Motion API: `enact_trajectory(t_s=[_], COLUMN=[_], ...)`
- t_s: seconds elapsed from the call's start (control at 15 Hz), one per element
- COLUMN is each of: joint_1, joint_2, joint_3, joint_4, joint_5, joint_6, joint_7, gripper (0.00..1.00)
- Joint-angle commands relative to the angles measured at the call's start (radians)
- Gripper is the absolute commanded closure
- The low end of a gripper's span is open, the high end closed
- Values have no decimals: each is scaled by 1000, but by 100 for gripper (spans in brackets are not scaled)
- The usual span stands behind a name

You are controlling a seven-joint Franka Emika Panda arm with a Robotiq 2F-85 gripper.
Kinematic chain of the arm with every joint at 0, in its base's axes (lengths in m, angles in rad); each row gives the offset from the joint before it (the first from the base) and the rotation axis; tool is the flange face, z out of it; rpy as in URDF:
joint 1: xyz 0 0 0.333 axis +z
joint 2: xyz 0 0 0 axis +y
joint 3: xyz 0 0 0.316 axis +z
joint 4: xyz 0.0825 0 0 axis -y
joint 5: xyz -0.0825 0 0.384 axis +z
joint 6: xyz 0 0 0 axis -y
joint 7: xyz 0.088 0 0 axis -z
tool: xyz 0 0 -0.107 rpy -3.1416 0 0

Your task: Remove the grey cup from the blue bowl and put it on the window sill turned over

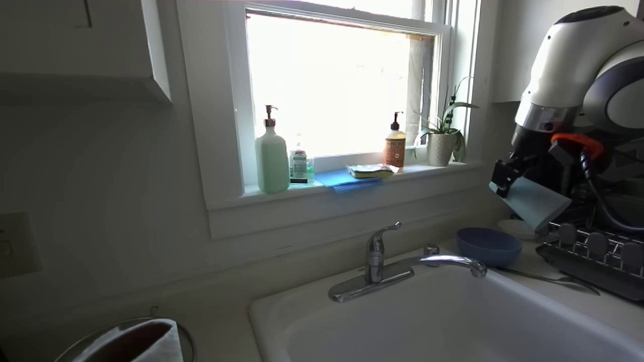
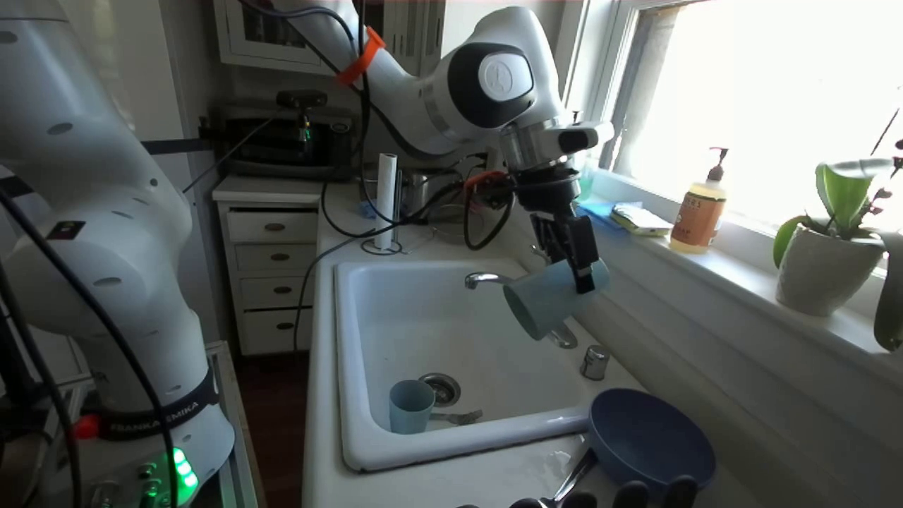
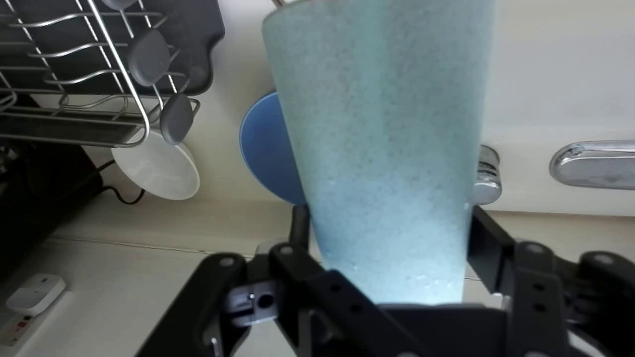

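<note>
Grey cup (image 2: 556,296) hung tilted, apart from the blue bowl (image 2: 649,437)

The gripper (image 3: 388,224) was clamped on the cup near its base; the mouth slanted down. Lower, the bowl sat just beside the sink's rim (image 2: 494,432). Along the window sill (image 2: 737,271), a gap between soap bottle (image 2: 698,215) and plant pot (image 2: 825,271) reached the front edge.

- Wears rounded white casing (image 2: 511,32) above the claw (image 3: 392,235), with a dark ring (image 2: 462,85) around a pale disc (image 2: 502,76).
- Narrows to a silver collar (image 2: 523,149) nearer the claw.
- Shows black, angular links (image 3: 332,287) and round screws (image 3: 535,248) at the claw.
- Carries an orange fitting (image 1: 578,140) near the claw, dark cables (image 2: 365,106) farther off.
- Bears, well apart from the claw, a black "FRANKA EMIKA" band (image 2: 187,409), red knob (image 2: 87,427) and green lights (image 2: 183,468).
</note>
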Motion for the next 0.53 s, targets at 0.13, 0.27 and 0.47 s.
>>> enact_trajectory(t_s=[0.13, 0.27, 0.47], joint_1=[-63, -91, -79], joint_2=[48, 82, 149], joint_3=[23, 28, -10], joint_4=[57, 89, 130], joint_5=[-4, -3, -7], joint_6=[233, 361, 566], joint_7=[48, 74, 117], gripper=[50, 50, 50])
